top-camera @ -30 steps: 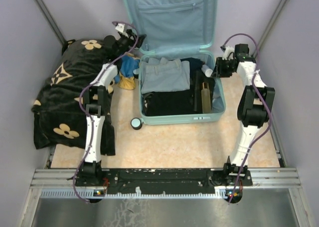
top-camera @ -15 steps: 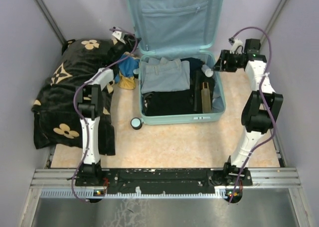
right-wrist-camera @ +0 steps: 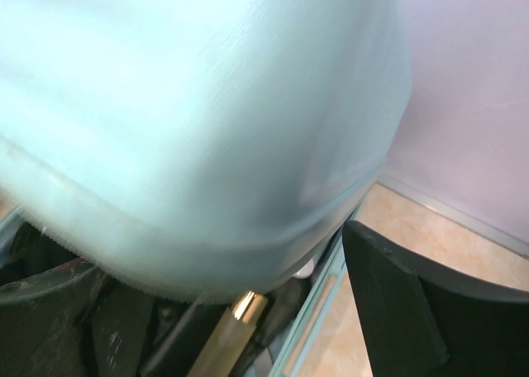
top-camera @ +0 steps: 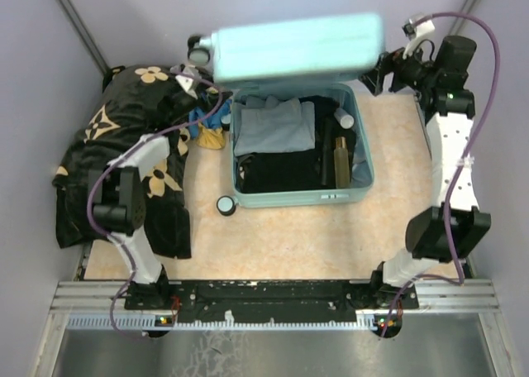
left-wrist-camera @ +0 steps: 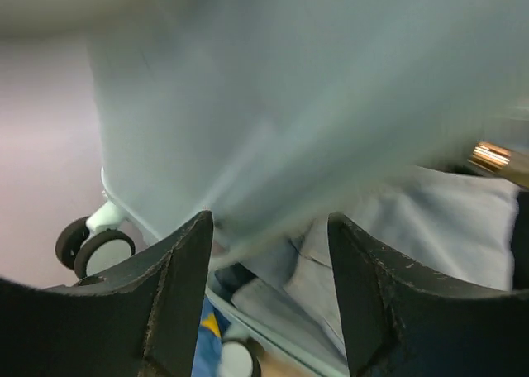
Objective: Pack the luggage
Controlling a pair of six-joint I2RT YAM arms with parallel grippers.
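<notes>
**Surface.** The table (top-camera: 289, 236) has a pale peach, marbled top. A metal rail (top-camera: 273, 298) runs along its near edge. Plain lavender walls (top-camera: 124, 13) enclose it at the back and on both sides.

**Luggage.** The luggage (top-camera: 297, 197) lies at the centre-rear of the table with its base flat. Its lid is blurred and tilted forward over the packed clothes and an amber bottle (top-camera: 340, 158).

**Left of the luggage.** A black blanket (top-camera: 107, 145) with tan flowers covers the left side of the table.

**Left claw.** The left claw (left-wrist-camera: 269, 228) is spread wide at the lid's left edge. It is not clamped on anything.

**Right claw.** The right claw (right-wrist-camera: 219, 253) is also spread wide at the lid's right corner. Contact cannot be confirmed.
</notes>
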